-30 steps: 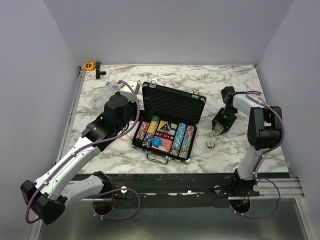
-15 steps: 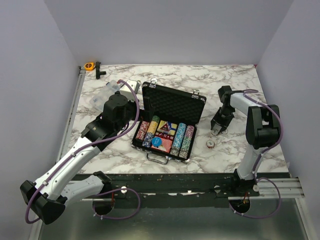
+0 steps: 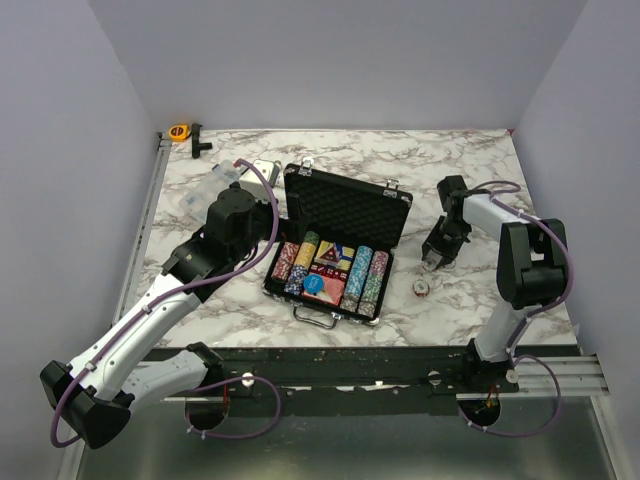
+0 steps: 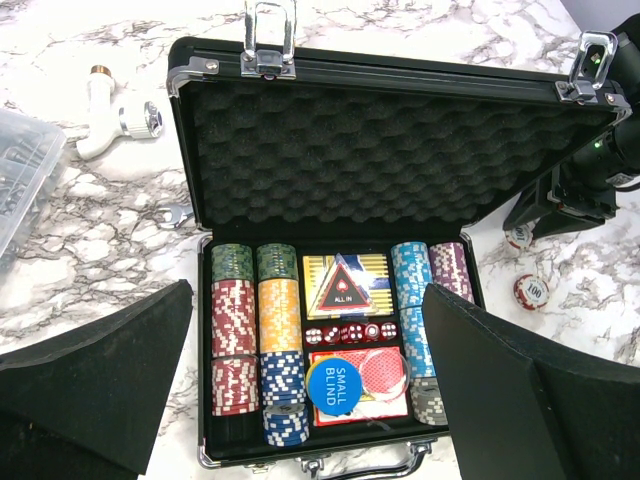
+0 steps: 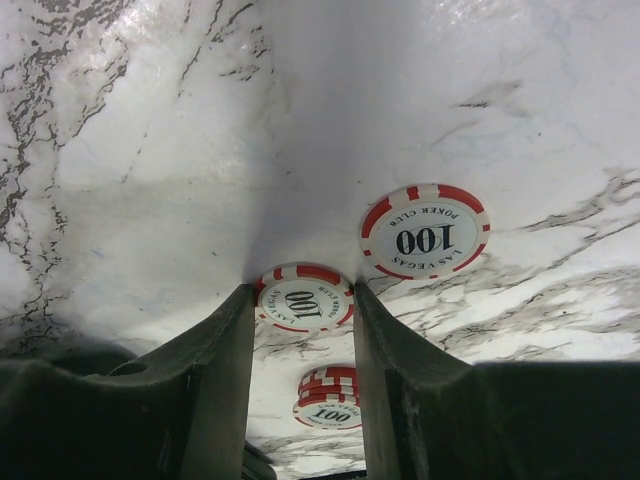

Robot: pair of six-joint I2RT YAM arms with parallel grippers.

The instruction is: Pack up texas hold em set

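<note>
Table (image 3: 480, 170): ends at a metal rail (image 3: 150, 215) on the left, at walls behind and to the right, at the arm mounts in front. Leaves broad bare marble behind and to the right of the briefcase, less on the left.

Briefcase (image 3: 345, 212): sits mid-table toward the near edge, open, with foam-lined lid upright at the back and handle facing the arms. Holds rows of poker chips (image 4: 258, 330), a red card deck (image 4: 365, 375) under a blue disc (image 4: 333, 386), and red dice (image 4: 350, 333).

Right gripper (image 3: 437, 258): points down at the marble right of the lid's corner, apart from it. Pinches a red-and-white chip (image 5: 303, 298) lying flat, one finger against each side of its rim. Has a second loose chip (image 5: 425, 230) just beside it and a small stack (image 5: 327, 400) lower in the wrist view.

Left gripper (image 4: 308, 292): hangs at the case's left side, spread wide, holding nothing.

Crowding the far left: clear plastic box (image 4: 22, 175), white fitting (image 4: 115, 105), small wrench (image 4: 178, 213) just beside the lid's left edge. Well apart in the far-left corner: orange tape measure (image 3: 179, 131).
</note>
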